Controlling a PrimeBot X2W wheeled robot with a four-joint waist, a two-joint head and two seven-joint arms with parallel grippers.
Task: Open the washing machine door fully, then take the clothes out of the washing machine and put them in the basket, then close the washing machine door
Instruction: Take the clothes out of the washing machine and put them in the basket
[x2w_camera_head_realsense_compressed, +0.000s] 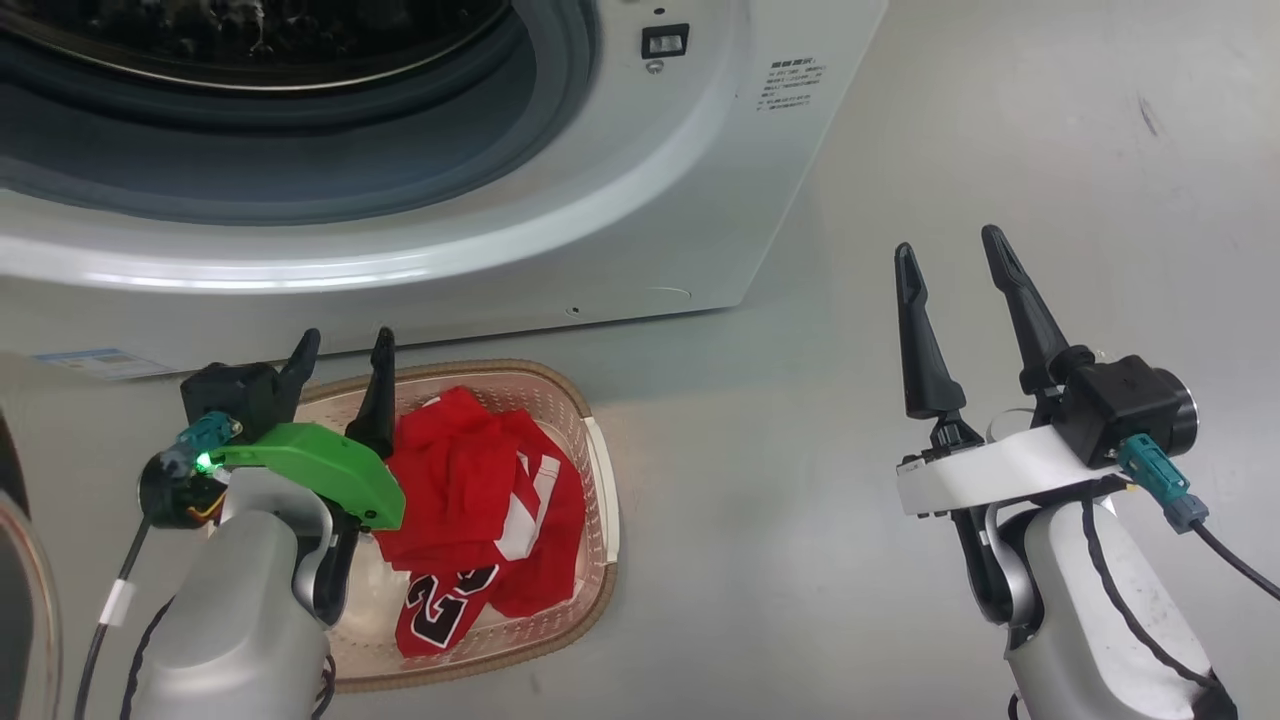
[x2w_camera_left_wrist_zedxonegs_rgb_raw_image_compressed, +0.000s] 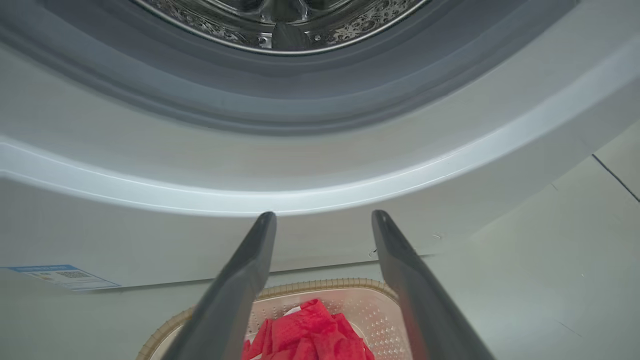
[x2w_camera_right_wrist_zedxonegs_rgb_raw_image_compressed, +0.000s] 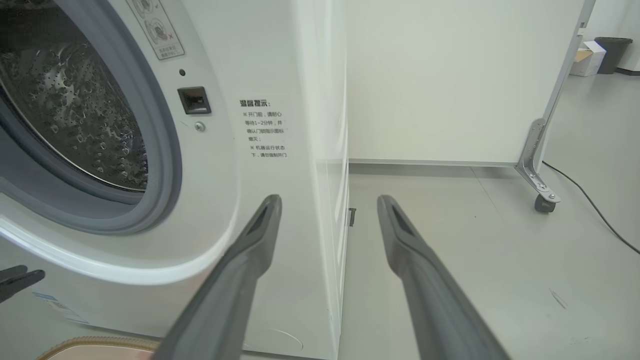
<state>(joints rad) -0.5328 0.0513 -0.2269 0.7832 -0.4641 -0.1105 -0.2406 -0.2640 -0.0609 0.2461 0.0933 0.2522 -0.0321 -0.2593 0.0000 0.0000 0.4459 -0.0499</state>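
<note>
The washing machine (x2w_camera_head_realsense_compressed: 620, 200) fills the top of the head view, its mouth uncovered and the steel drum (x2w_camera_right_wrist_zedxonegs_rgb_raw_image_compressed: 75, 110) bare inside. At the far left edge curves the dark rim of the washing machine door (x2w_camera_head_realsense_compressed: 12, 470), swung out. On the floor before the machine sits the cream basket (x2w_camera_head_realsense_compressed: 545, 378) with the red clothes (x2w_camera_head_realsense_compressed: 470, 480) heaped in it, a black number showing. My left gripper (x2w_camera_head_realsense_compressed: 345, 345) hangs open over the basket's left side, nothing between its fingers. In the left wrist view the clothes (x2w_camera_left_wrist_zedxonegs_rgb_raw_image_compressed: 305, 335) lie below the left gripper (x2w_camera_left_wrist_zedxonegs_rgb_raw_image_compressed: 324, 216). My right gripper (x2w_camera_head_realsense_compressed: 948, 242) stands open above bare floor to the right.
The machine's right corner (x2w_camera_right_wrist_zedxonegs_rgb_raw_image_compressed: 330, 210) is just ahead of my right gripper (x2w_camera_right_wrist_zedxonegs_rgb_raw_image_compressed: 327, 200). Beyond it stands a white partition on a caster (x2w_camera_right_wrist_zedxonegs_rgb_raw_image_compressed: 544, 202), with a cable on the floor and a black bin (x2w_camera_right_wrist_zedxonegs_rgb_raw_image_compressed: 610, 52) far back. A blue sticker (x2w_camera_head_realsense_compressed: 100, 362) marks the machine's front.
</note>
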